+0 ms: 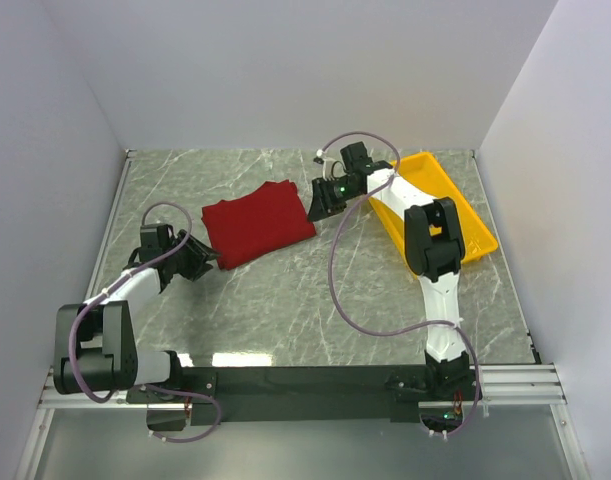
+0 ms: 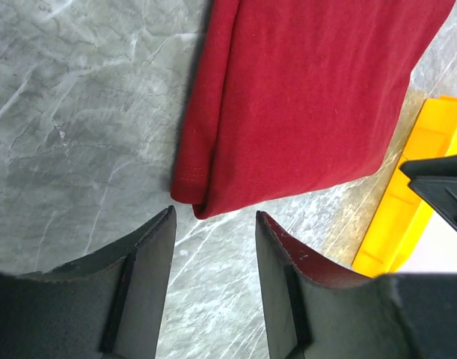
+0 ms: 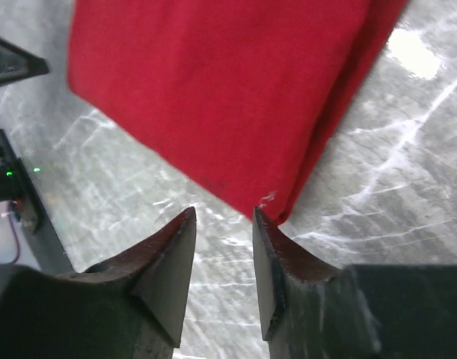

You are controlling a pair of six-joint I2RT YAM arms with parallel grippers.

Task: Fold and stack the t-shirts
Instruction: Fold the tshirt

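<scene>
Your left gripper sits low at the near-left corner of the folded red t-shirt, jaws half parted and holding nothing, with the corner just ahead of the tips. The shirt lies flat mid-table, left of the yellow tray. Your right gripper, at the shirt's right corner, is likewise parted and empty, one finger right at the cloth edge. Close carelessly and you may pinch only the top layer, or shove a corner and spoil the fold. The grey marbled table looks glossy, so cloth may slide. Plain white walls enclose three sides.
</scene>
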